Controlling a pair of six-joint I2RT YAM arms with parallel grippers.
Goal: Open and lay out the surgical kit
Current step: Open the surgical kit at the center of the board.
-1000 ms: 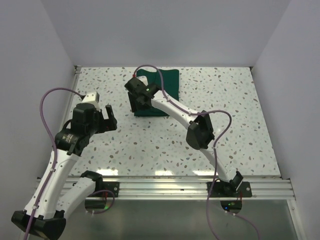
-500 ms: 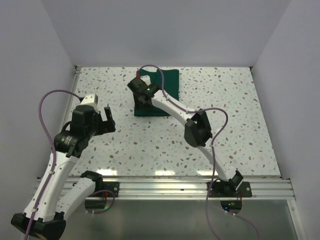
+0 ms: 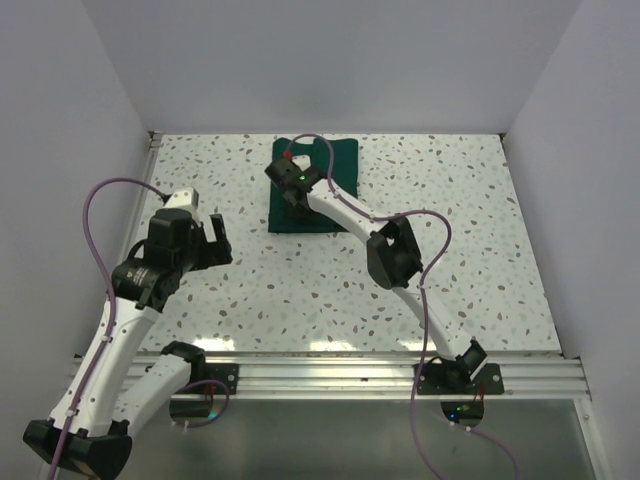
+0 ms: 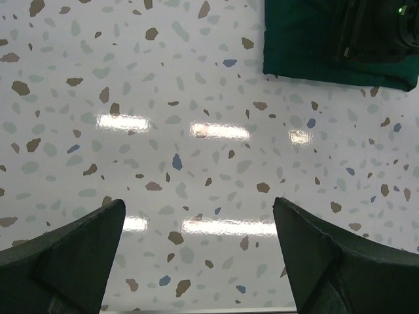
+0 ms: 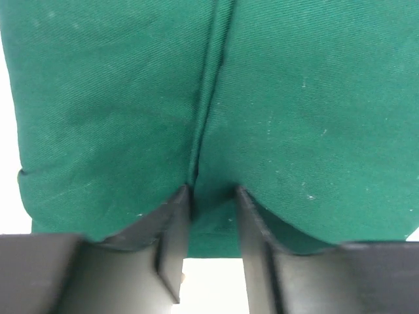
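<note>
At the left of the overhead view the left gripper (image 3: 217, 235) hangs over bare speckled table (image 3: 480, 250), its fingers spread as wide as they go and holding nothing. Right of it, at upper centre, lies the surgical kit (image 3: 345, 175), a folded dark green bundle flat on the table, with no tray or instruments showing. The right gripper (image 3: 285, 200) is down on the kit's near left part. Its fingers (image 5: 171, 229) stand close together with a slim gap, the cloth's near edge lying between them. I cannot tell whether they pinch it yet. To do this step well, I judge the fingers should catch only the top flap along the fold line (image 5: 208, 98), not the whole bundle, then lift and peel slowly so the contents do not spill. The right wrist view alone shows that fold line and the cloth between the fingers. The overhead view hides both under the arm but gives the kit's place. The left wrist view catches only its corner, at upper right.
</note>
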